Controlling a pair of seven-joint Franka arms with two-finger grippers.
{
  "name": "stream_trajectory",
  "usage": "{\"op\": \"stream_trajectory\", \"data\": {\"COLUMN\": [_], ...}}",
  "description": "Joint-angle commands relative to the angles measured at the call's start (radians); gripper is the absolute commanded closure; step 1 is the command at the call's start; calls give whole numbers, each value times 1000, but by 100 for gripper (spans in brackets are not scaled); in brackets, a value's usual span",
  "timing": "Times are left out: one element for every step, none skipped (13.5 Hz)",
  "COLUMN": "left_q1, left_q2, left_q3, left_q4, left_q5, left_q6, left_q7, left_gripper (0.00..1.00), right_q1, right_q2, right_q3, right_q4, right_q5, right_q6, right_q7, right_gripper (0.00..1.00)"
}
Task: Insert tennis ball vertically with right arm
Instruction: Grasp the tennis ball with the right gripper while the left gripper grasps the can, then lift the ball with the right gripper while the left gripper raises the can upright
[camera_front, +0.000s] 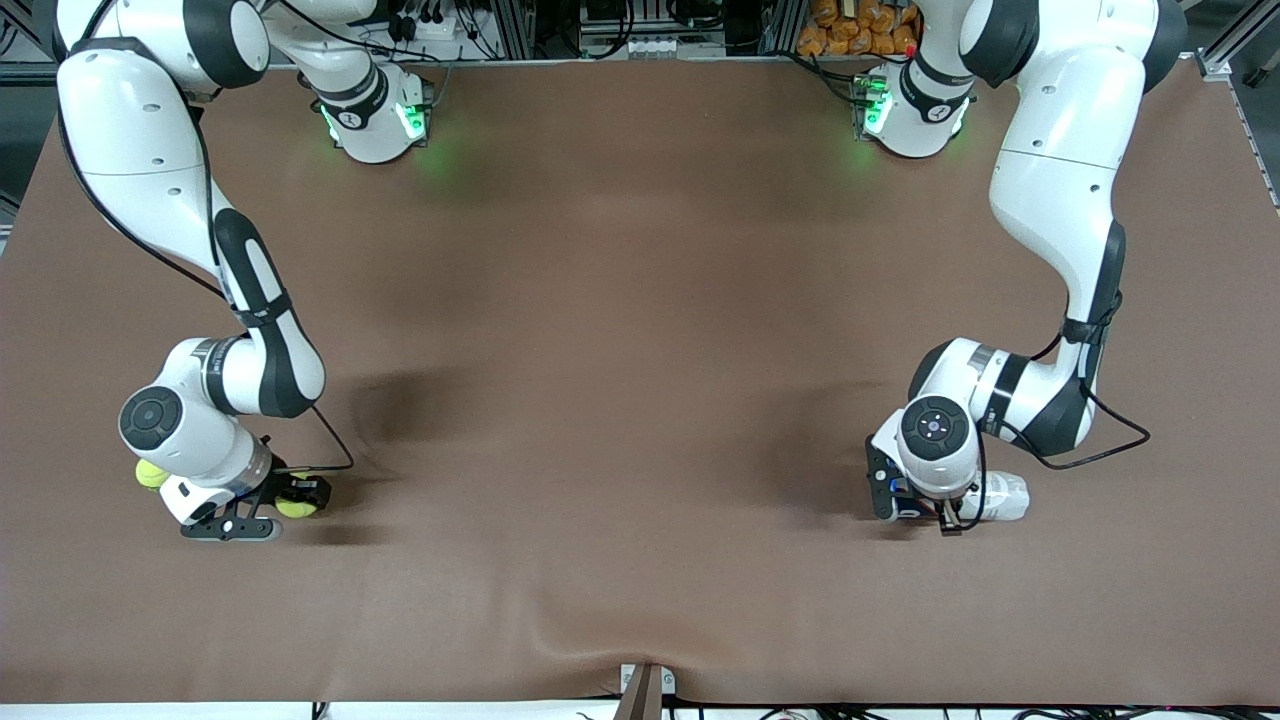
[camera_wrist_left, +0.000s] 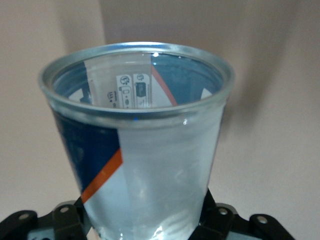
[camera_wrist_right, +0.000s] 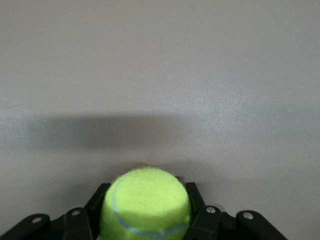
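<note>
Two arms work low at separate ends of the brown worktop (camera_front: 640, 330). From the front, the right gripper (camera_front: 262, 505) sits among tennis balls, one second ball (camera_front: 151, 474) just beside it; the left gripper (camera_front: 945, 515) holds a clear tennis-ball can (camera_front: 1000, 497) lying sideways. At the left wrist, jaws clamp the can's middle, open mouth pointing away. At the right wrist, jaws pinch a tennis ball (camera_wrist_right: 146, 205) tight.
</note>
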Motion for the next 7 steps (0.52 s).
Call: {"op": "stream_trajectory", "data": {"left_q1": [9,16,9,-2,-2,6,6], "left_q2": [-39,-41,-41,-42,-47,-56,-58], "left_q3": [-34,-35,-35,-40,-72,-111,-135], "left_q4": [-8,-7,15,33,35,35,39], "left_q5": [-135,-230,-313,-366,-412,-468,-512], "left_q6": [-10,-10,-10,-11,-10,-11,-10], "left_q7": [10,10,13,13,8,1,-9], "left_gripper": [21,22,20,19,19,19,19], "right_q1": [8,22,39,57,70,81,97], "right_q2": [-95,-138,-177,-218,-258,-293,-322], "right_q3": [8,8,8,8,8,10,11], "right_q4": [-13,-15,-13,-12,-5,1,8], "right_q5": [14,14,13,13,13,14,14], "right_q6": [-93,-122,-147,-184,-233,-277,-328], "right_q7": [0,19,42,66,83,103,141], "right_gripper": [100,100,100,100,100,100,100]}}
